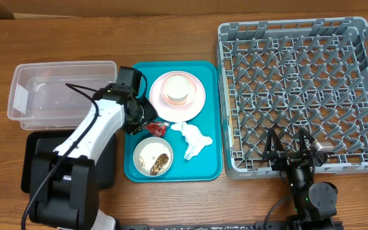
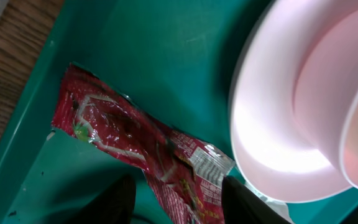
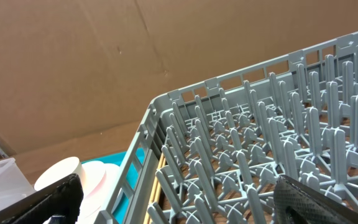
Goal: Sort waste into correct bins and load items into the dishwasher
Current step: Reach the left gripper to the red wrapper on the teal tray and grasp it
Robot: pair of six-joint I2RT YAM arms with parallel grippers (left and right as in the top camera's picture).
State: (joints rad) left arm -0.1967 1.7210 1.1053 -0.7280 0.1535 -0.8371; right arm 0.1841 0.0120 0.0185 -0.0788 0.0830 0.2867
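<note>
On the teal tray, at the plate's 7 o'clock, the red wrapper lies between the left pincer's fingers; clamped or not, I cannot tell. The napkin and scrap bowl wait nearby; the tub at 9 o'clock holds nothing and the rack at 3 o'clock only chopsticks; the right pincer gapes empty.

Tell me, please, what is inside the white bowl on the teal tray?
The white bowl, at the front of the teal tray, holds whitish rice-like scraps with brown bits. Its bottom under the food is covered, so anything beneath cannot be seen.
</note>
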